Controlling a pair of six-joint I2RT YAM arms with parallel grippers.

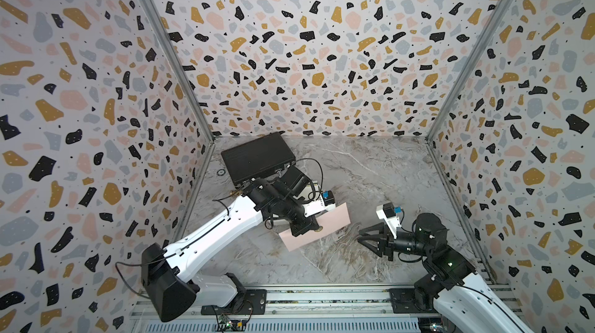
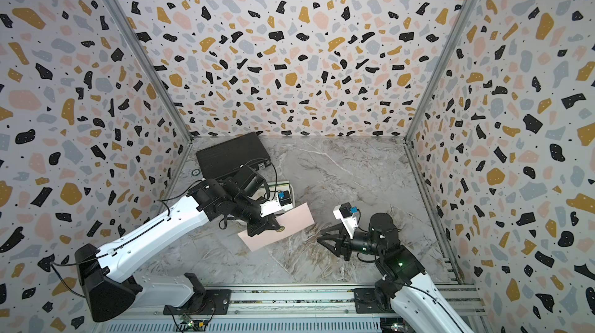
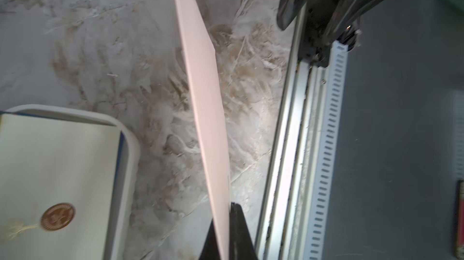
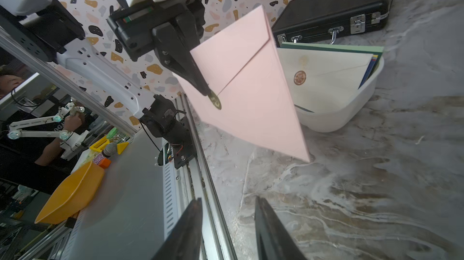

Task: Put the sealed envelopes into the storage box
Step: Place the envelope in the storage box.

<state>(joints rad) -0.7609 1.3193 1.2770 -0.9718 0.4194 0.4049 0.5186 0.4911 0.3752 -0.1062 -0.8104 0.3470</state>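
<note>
The left fingers (image 4: 187, 65) are pinched shut on the pink envelope (image 4: 251, 90) right beside its round seal (image 4: 215, 102), holding it tilted above the tabletop (image 4: 376, 170); its low corner seems just clear. The right fingers (image 4: 187, 231) stand parted and empty, well apart from it. Just beyond, the storage box (image 4: 351, 113) holds a cream envelope (image 4: 326, 80) on top.

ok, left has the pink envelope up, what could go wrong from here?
1. The left gripper pinches the pink envelope only near its seal. The rest hangs free and tilted, so it could swing or slip.
2. The storage box holds a stack topped by the cream envelope, about up to its rim. The pink one may catch or slide off.
</note>
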